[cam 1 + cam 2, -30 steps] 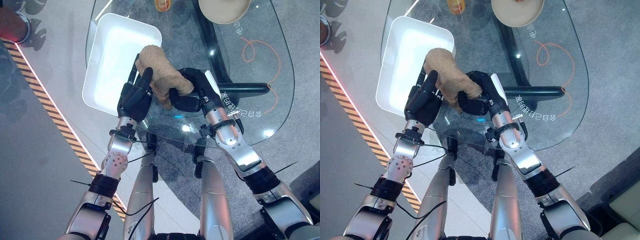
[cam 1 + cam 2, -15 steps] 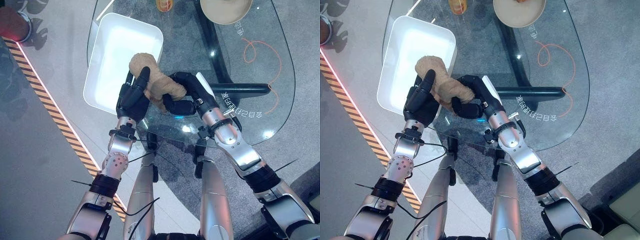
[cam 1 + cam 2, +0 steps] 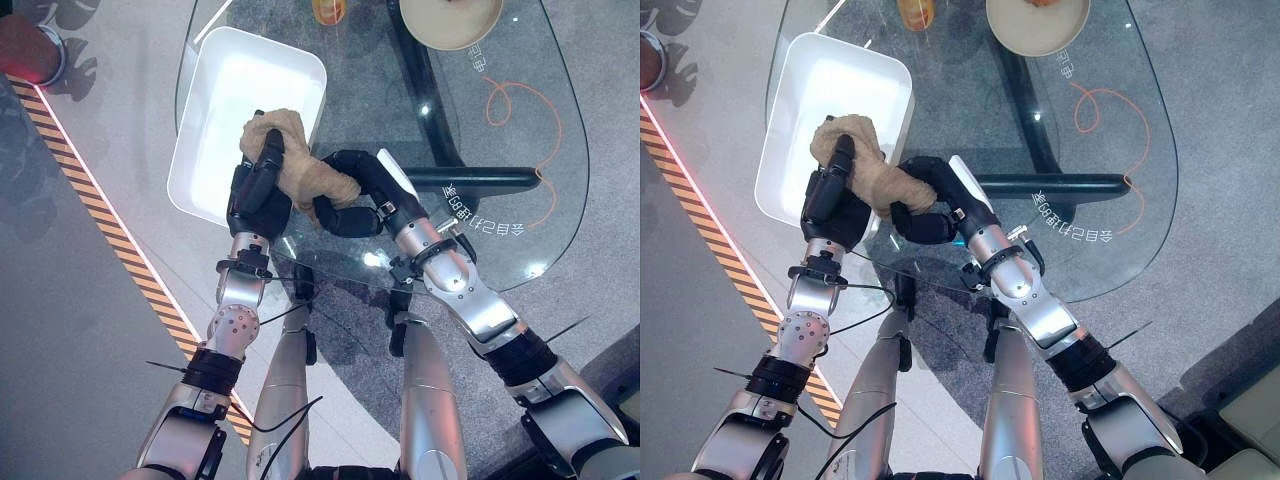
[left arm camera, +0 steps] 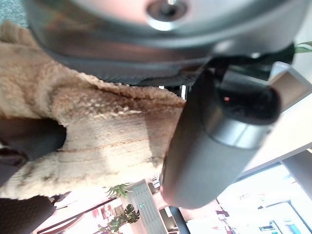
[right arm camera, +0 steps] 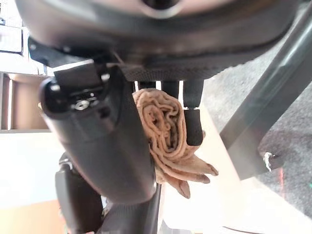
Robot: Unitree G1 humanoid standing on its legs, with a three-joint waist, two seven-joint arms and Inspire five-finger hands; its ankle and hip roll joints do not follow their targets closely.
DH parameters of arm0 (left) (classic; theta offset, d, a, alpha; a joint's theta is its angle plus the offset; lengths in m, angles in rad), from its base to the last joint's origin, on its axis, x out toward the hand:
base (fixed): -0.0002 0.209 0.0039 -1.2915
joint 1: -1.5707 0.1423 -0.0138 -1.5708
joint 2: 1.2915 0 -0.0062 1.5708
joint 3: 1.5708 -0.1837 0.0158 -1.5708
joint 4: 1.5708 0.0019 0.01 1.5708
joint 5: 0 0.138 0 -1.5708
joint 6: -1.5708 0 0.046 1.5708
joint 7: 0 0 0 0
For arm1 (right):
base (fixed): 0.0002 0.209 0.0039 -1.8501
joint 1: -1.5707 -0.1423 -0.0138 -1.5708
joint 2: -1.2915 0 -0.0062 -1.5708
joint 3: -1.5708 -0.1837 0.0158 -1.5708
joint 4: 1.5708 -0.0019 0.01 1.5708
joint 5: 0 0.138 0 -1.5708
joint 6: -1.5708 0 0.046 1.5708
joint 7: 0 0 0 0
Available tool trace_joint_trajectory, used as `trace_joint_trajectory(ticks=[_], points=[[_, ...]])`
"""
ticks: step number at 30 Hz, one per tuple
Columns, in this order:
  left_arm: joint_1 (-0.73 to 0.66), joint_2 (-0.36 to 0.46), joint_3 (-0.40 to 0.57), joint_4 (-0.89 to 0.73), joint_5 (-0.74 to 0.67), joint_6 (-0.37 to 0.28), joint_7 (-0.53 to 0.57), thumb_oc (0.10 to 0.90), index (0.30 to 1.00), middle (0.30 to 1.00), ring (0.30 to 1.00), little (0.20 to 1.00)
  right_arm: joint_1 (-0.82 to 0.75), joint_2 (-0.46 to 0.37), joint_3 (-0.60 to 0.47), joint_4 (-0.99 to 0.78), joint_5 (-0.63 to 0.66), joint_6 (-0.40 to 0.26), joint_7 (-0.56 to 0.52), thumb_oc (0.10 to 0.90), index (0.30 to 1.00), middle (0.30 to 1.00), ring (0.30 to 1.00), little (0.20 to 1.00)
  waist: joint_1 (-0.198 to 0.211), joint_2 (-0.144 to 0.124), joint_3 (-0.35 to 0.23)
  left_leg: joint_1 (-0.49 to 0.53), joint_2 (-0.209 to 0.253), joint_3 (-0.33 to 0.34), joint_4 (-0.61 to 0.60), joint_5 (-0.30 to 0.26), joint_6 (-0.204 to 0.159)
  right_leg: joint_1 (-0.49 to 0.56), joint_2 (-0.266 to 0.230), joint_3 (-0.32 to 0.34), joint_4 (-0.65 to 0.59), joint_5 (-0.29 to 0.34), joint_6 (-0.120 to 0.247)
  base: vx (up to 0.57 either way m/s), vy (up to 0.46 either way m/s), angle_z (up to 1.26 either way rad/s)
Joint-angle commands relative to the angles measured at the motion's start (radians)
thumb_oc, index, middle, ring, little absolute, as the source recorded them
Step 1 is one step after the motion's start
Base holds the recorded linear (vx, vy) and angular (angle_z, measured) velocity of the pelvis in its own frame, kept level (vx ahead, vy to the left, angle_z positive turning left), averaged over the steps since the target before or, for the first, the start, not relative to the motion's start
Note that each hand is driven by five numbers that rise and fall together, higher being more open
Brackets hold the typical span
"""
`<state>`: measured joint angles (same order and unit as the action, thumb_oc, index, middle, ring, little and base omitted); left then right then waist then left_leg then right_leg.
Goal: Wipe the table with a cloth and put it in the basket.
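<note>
A tan fluffy cloth is bunched up well above the glass table, at the right rim of the white basket. My left hand grips the cloth's left end, thumb laid over the top of it. The left wrist view shows the cloth pressed between that thumb and the fingers. My right hand curls round the cloth's right end, and the cloth shows rolled up inside its fingers in the right wrist view. The cloth's left end overlaps the basket's near right corner.
A beige bowl and an orange cup stand at the table's far edge. Under the glass lie the dark table base and an orange cord loop. A striped floor line runs left of the basket. A round container shows at the far left.
Both hands have carried the cloth to the left, from over the glass to the basket's right rim. The cloth is now more bunched between them.
</note>
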<state>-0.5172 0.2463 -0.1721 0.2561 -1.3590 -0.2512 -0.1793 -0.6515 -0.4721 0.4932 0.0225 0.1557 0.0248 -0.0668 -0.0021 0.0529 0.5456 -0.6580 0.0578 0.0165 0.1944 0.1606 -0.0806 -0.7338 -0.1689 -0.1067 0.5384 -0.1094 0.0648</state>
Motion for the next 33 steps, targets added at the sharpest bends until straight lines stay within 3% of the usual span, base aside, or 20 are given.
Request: trace_joint_trajectory(ticks=[1, 10, 11, 12, 13, 24, 33], points=[[-0.121, -0.007, 0.038, -0.137, 0.019, -0.108, -0.06, 0.1, 0.3, 0.3, 0.3, 0.2, -0.114, 0.055, -0.022, -0.123, -0.013, -0.114, 0.008, 0.1, 0.3, 0.3, 0.3, 0.2, 0.013, -0.035, -0.026, 0.038, -0.075, 0.031, 0.105, -0.174, 0.04, 0.075, 0.042, -0.057, -0.151, 0.066, 0.014, 0.0, 0.0, 0.0], [-0.118, -0.018, 0.052, -0.14, 0.034, -0.159, -0.045, 0.1, 0.3, 0.3, 0.3, 0.2, -0.11, 0.063, -0.024, -0.117, -0.017, -0.119, 0.005, 0.1, 0.3, 0.3, 0.3, 0.2, 0.017, -0.036, -0.026, 0.035, -0.077, 0.027, 0.109, -0.176, 0.04, 0.073, 0.044, -0.057, -0.146, 0.063, 0.013, 0.0, 0.0, 0.0], [-0.12, -0.02, 0.054, -0.14, 0.039, -0.161, -0.043, 0.1, 0.3, 0.3, 0.3, 0.2, -0.111, 0.067, -0.026, -0.117, -0.019, -0.116, 0.004, 0.292, 0.465, 0.465, 0.465, 0.392, 0.017, -0.037, -0.026, 0.036, -0.077, 0.026, 0.107, -0.175, 0.04, 0.075, 0.044, -0.057, -0.148, 0.063, 0.012, 0.0, 0.0, 0.0], [-0.121, -0.022, 0.055, -0.14, 0.044, -0.167, -0.038, 0.1, 0.3, 0.3, 0.3, 0.2, -0.11, 0.067, -0.027, -0.117, -0.016, -0.117, 0.001, 0.652, 0.773, 0.773, 0.773, 0.752, 0.017, -0.037, -0.026, 0.036, -0.077, 0.027, 0.107, -0.175, 0.04, 0.075, 0.044, -0.058, -0.149, 0.063, 0.012, 0.0, 0.0, 0.0], [-0.121, -0.022, 0.055, -0.139, 0.045, -0.171, -0.039, 0.1, 0.3, 0.3, 0.3, 0.2, -0.109, 0.066, -0.028, -0.116, -0.015, -0.12, 0.0, 0.8, 0.9, 0.9, 0.9, 0.9, 0.017, -0.037, -0.026, 0.036, -0.077, 0.027, 0.106, -0.175, 0.04, 0.075, 0.044, -0.058, -0.149, 0.063, 0.012, 0.0, 0.0, 0.0], [-0.122, -0.032, 0.064, -0.146, 0.064, -0.228, 0.012, 0.1, 0.3, 0.3, 0.3, 0.2, -0.106, 0.077, -0.034, -0.113, -0.02, -0.121, -0.006, 0.8, 0.9, 0.9, 0.9, 0.9, 0.017, -0.036, -0.026, 0.032, -0.079, 0.026, 0.107, -0.175, 0.039, 0.073, 0.043, -0.056, -0.15, 0.063, 0.012, 0.0, 0.0, 0.0], [-0.116, -0.035, 0.088, -0.144, 0.126, -0.327, 0.12, 0.1, 0.3, 0.3, 0.3, 0.2, -0.107, 0.085, -0.038, -0.116, -0.025, -0.114, -0.012, 0.8, 0.9, 0.9, 0.9, 0.9, 0.021, -0.035, -0.026, 0.032, -0.083, 0.02, 0.105, -0.173, 0.04, 0.07, 0.044, -0.058, -0.147, 0.062, 0.011, 0.0, 0.0, 0.0]])
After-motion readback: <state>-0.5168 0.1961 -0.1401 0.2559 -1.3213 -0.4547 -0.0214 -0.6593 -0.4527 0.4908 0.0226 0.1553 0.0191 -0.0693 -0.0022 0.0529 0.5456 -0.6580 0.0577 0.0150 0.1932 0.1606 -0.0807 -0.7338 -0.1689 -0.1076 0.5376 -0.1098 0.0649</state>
